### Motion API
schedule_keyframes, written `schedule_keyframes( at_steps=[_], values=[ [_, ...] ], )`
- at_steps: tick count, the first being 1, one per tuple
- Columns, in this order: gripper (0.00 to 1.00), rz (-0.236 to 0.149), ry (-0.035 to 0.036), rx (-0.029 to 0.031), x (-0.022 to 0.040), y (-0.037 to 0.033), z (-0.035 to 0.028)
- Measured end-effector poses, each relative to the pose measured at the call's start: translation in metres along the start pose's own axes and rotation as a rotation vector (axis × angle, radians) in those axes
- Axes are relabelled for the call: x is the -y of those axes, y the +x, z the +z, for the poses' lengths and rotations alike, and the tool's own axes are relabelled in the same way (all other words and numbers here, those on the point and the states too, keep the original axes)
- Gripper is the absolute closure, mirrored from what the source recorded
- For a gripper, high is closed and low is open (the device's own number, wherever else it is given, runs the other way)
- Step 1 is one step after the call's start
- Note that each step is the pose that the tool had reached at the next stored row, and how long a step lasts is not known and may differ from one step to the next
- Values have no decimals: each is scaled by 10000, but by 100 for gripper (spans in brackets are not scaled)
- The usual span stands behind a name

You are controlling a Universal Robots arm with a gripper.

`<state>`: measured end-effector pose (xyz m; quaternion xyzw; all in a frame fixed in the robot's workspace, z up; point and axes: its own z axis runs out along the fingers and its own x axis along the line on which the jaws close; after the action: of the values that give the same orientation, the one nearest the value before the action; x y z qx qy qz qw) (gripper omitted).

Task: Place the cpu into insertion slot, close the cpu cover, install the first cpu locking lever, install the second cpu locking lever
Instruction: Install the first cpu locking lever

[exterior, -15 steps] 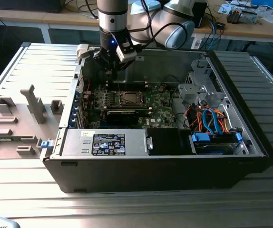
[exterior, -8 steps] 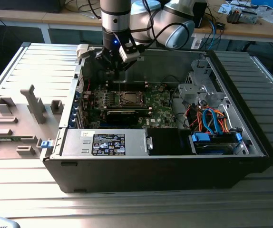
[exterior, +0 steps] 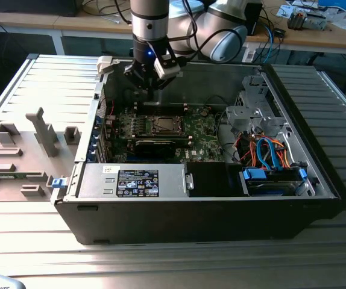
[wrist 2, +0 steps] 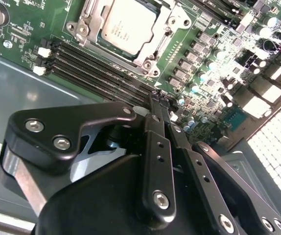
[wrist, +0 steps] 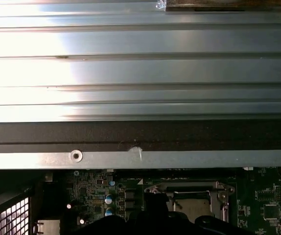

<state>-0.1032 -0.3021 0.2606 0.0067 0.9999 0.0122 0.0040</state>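
The cpu (wrist 2: 128,23) lies flat in the insertion slot (exterior: 164,125) on the green motherboard (exterior: 200,135), silver top up. The cpu cover (wrist 2: 92,20) is down around it as a silvery frame; the same socket shows in the first wrist view (wrist: 192,198). My gripper (exterior: 150,95) hangs above the board near the case's far wall, a short way off from the socket. In the second wrist view the gripper (wrist 2: 157,100) has its black fingers (wrist 2: 156,147) pressed together, nothing held. I cannot tell how the locking levers stand.
Long black memory slots (wrist 2: 96,73) run between gripper and socket. The open case holds a silver-grey power supply (exterior: 137,180) at the front and a drive bay with blue and orange cables (exterior: 269,156) on the exterior view's right. Grey fixtures (exterior: 43,132) stand on the ribbed table.
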Motion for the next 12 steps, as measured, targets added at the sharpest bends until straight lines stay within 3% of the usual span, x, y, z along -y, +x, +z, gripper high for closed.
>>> schedule_keyframes(
  at_steps=[12],
  values=[
    [89, 0, 1, 0, -1, -87, 1]
  ],
)
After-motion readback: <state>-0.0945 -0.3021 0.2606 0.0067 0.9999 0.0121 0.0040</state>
